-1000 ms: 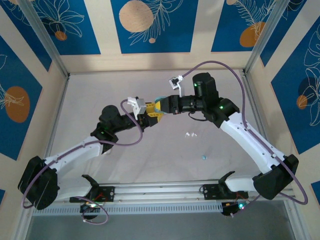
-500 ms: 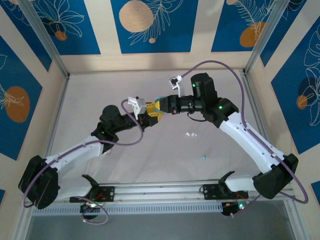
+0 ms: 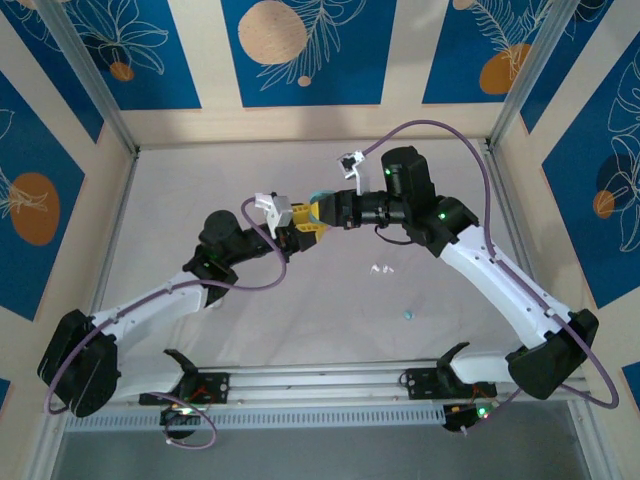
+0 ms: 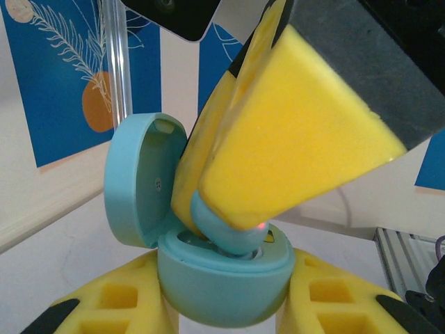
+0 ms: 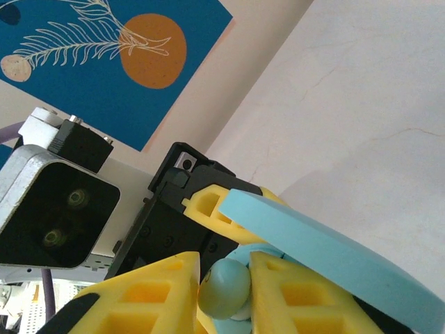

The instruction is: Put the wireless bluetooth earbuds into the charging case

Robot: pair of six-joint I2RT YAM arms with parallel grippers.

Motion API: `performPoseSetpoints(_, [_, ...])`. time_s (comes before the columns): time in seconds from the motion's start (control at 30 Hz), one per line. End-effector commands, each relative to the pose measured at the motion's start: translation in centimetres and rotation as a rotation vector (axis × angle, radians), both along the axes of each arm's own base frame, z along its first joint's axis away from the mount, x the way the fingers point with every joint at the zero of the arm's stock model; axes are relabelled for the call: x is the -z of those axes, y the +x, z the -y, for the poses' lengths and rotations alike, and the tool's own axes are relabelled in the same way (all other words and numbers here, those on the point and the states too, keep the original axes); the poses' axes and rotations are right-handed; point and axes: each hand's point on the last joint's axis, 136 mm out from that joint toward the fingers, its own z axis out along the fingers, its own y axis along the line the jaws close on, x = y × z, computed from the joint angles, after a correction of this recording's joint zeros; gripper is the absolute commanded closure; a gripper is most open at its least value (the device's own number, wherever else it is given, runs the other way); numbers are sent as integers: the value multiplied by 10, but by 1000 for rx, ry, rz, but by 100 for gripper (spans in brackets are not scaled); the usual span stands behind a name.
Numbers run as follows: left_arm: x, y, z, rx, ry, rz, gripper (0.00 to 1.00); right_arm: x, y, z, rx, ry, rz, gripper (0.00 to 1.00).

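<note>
My left gripper [image 4: 224, 296] is shut on the teal charging case [image 4: 222, 278], which it holds off the table with the lid [image 4: 135, 181] swung open. My right gripper [image 5: 224, 287] comes in from the right, its jaws closed on a teal earbud [image 5: 224, 291]. That earbud [image 4: 226, 226] rests tilted in the case's well, and a small red light glows on it. In the top view both grippers meet at mid-table, the left [image 3: 300, 230] and the right [image 3: 322, 212]. A teal earbud [image 3: 408, 314] lies loose on the table.
The open lid [image 5: 334, 250] stands just right of my right fingers. The left wrist's camera block [image 5: 55, 216] is close on the left. A metal frame and patterned blue walls ring the pale table [image 3: 200, 180].
Both arms have stayed put, apart from a slight leftward shift of the right gripper. The teal earbud stays pressed at the case's well.
</note>
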Motion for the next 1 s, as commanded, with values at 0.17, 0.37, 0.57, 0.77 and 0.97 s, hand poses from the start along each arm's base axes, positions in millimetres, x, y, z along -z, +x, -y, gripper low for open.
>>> performPoseSetpoints(0.17, [-38,-13,4,46,-94,96,70,-2,-2,8,25,-53,8,73])
performPoseSetpoints(0.37, [-38,-13,3,41,-92,95,70,-5,-2,11,44,-61,7,70])
performPoseSetpoints(0.57, [-34,-13,2,34,-84,90,70,-12,-1,13,61,-60,5,66])
performPoseSetpoints(0.77, [-30,-11,1,23,-76,85,70,-22,-7,16,57,-41,6,63])
performPoseSetpoints(0.97, [-27,-9,0,9,-69,87,70,-44,-18,25,57,3,49,59])
